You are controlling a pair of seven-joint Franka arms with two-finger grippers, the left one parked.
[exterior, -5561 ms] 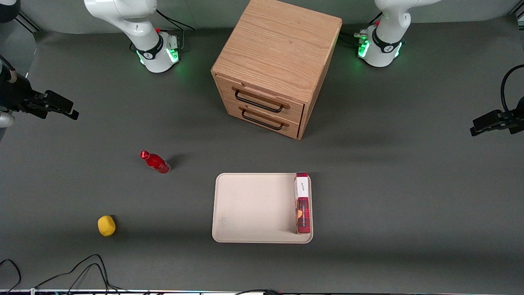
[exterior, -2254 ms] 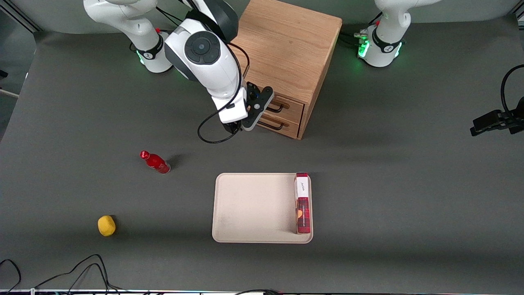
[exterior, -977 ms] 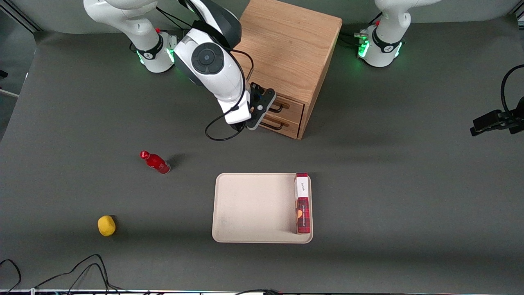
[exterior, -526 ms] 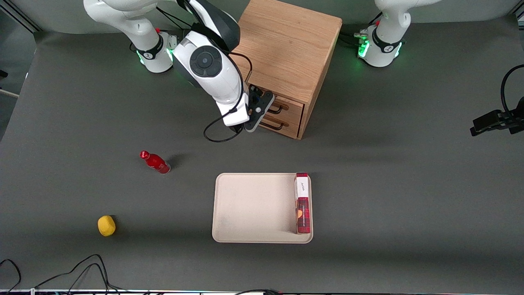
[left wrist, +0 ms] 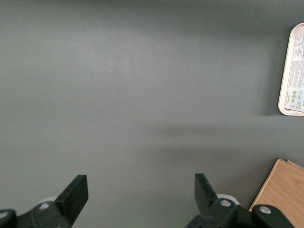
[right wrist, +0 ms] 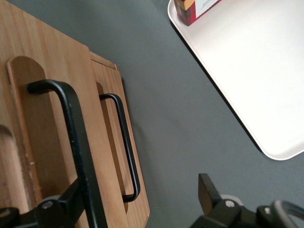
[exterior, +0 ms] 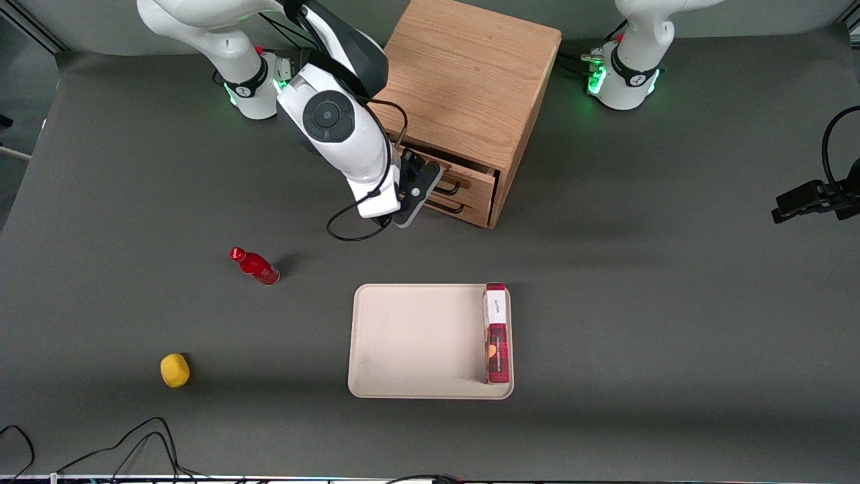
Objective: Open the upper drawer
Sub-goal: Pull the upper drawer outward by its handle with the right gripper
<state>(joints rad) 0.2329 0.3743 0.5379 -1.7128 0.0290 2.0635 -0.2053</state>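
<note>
Upper drawer (exterior: 470, 176) sits in the oak cabinet (exterior: 470, 74) mid-worktop, pulled out a crack, front facing the front cam at a slant toward the working arm's end; its handle (right wrist: 78, 142) runs lengthwise across the front. Your gripper (right wrist: 142, 202) straddles that bar, fingers apart, not clamped. Wrist cam shows the handle and lower drawer (right wrist: 121, 156) up close; front cam hides most of that w/ the arm.

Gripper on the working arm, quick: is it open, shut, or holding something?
Gripper: open, in front of the upper drawer, with its fingers wide apart around the black handle and not clamped on it.
</note>
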